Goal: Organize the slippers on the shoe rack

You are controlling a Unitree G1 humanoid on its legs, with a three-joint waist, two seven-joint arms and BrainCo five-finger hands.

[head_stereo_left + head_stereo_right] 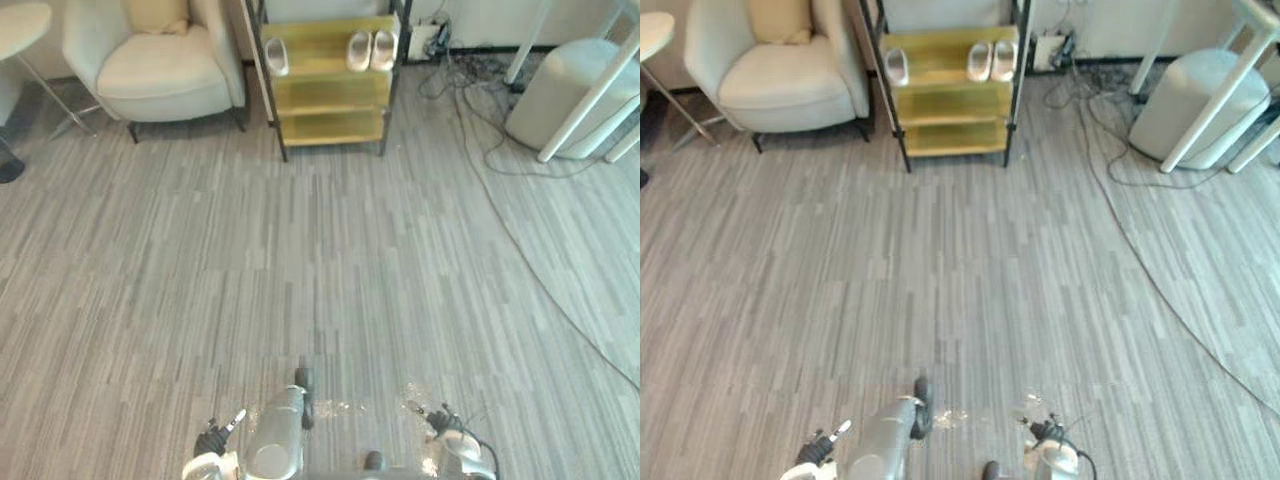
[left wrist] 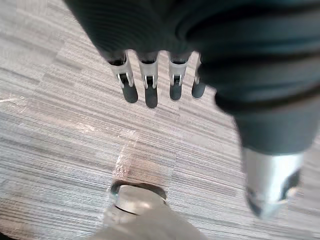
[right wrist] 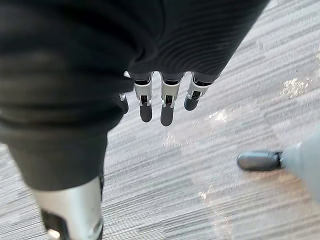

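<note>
Left robot hand (image 2: 150, 92) slack; armchair (image 1: 165, 70) beside rack (image 1: 330, 92)

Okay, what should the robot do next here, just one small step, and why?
Probably step forward toward the shoe rack: it stands far across the floor, both the left hand and right hand hang open and empty, and the single slipper on its third shelf from the bottom lies apart from the pair of slippers.

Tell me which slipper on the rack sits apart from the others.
The lone slipper at the left end of the rack's third shelf from the bottom; the other two slippers lie side by side at its right end.
</note>
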